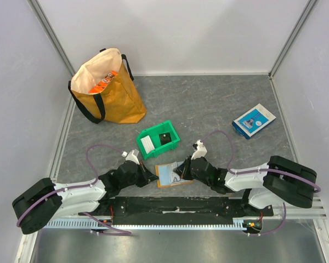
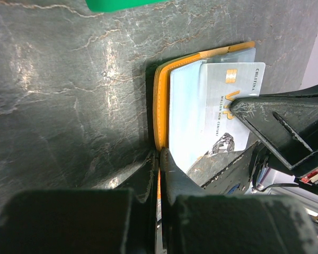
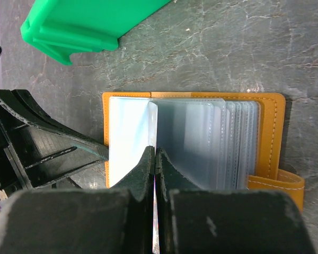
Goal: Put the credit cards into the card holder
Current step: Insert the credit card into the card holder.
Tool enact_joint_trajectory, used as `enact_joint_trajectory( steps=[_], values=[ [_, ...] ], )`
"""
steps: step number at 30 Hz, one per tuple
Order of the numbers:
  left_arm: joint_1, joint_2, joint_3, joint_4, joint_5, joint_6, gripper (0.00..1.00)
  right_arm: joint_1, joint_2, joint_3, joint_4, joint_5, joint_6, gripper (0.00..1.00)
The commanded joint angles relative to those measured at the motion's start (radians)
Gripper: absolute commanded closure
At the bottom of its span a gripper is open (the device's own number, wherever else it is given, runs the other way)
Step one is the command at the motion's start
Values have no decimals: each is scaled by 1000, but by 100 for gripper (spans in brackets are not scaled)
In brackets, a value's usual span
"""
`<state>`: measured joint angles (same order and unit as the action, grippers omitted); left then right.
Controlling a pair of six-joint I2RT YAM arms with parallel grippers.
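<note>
- Jaws of the left gripper (image 2: 159, 161) are pressed together on the orange cover edge of the card holder (image 3: 265, 132), pinning it to the table (image 1: 208, 104).
- Jaws of the right gripper (image 3: 155, 156) are together on a thin sheet seen edge-on. The left wrist view shows its fingers on either side of the white credit card (image 2: 228, 100), so the card is judged to be the clamped item.
- Location: the card holder lies open on the table between the two grippers, near the green bin (image 1: 172, 144). The white credit card leans against the clear sleeves (image 3: 212, 143). Whether its edge has entered a pocket cannot be told.
- One white card (image 1: 148, 144) and one black card (image 1: 165, 138) lie in the green bin.
- Handling, card: probably light, thin, stiff and slick-faced. Grip it across one short end and leave the leading edge free. A corner pinch would likely let it pivot.
- Handling, holder: likely light and easily pushed along the table. The sleeves look soft and should buckle under a blunt push. Hold the cover at its outer edge, clear of the pocket mouth.
</note>
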<state>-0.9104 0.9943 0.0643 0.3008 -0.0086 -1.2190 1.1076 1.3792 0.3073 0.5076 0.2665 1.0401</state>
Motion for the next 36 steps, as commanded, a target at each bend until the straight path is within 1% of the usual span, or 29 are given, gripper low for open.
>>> enact_joint_trajectory(
  steps=[1,7,14,17,19,20,23,27,28,29,31,36],
  values=[
    [-4,20,-44,-45,-27,29,98,5,34,-26,-5,-18,11,100],
    [-2,12,-47,-43,-36,26,98,40,50,-68,71,-29,54,100],
    [-4,-19,-47,-37,-39,39,98,55,156,-54,155,-70,73,100],
    [-4,-25,-49,-35,-39,41,98,67,175,-39,163,-73,74,95],
    [-4,-25,-49,-35,-39,41,98,77,176,-8,114,-69,57,92],
    [-4,-23,-49,-35,-42,42,98,83,169,9,83,-63,48,88],
    [-4,-31,-55,-38,-41,41,98,87,106,24,-33,-11,40,75],
    [-4,-55,-61,-55,-41,38,98,87,-34,56,-262,97,-8,52],
    [-4,-65,-64,-63,-42,39,98,87,-55,71,-305,115,-23,49],
    [-4,-74,-64,-66,-42,39,98,87,-74,87,-348,131,-40,47],
    [-4,-88,-64,-77,-45,45,98,87,-86,113,-380,131,-69,46],
    [-4,-105,-63,-89,-45,52,98,86,-25,173,-406,76,-89,48]
  ],
)
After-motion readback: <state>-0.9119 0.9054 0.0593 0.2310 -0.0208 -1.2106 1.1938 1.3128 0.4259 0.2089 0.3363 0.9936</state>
